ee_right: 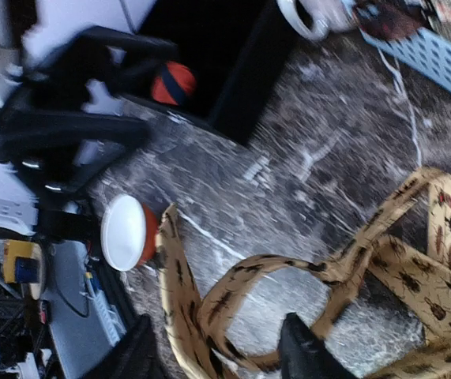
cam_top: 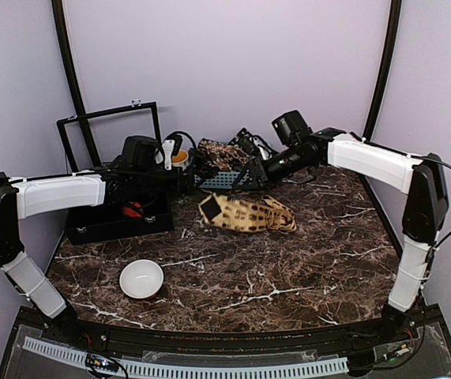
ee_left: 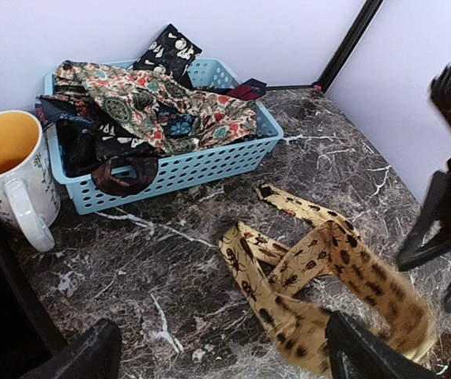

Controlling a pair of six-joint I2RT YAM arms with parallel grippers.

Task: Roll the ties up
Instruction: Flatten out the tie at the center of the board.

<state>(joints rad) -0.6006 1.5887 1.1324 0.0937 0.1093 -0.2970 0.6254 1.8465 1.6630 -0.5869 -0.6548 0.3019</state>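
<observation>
Mustard-tan tie (ee_left: 320, 260) lies unrolled just before the blue basket (ee_left: 209, 162), other ties (ee_left: 154, 106) inside it; left gripper (ee_left: 227, 351) and right gripper (ee_right: 221, 347) gape.

Left arm (cam_top: 58, 194) and right arm (cam_top: 370, 162) wear white shells, black joints, black cables.

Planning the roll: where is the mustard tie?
In the top view the mustard tie lies heaped just in front of the blue basket, slightly right of centre.
</observation>
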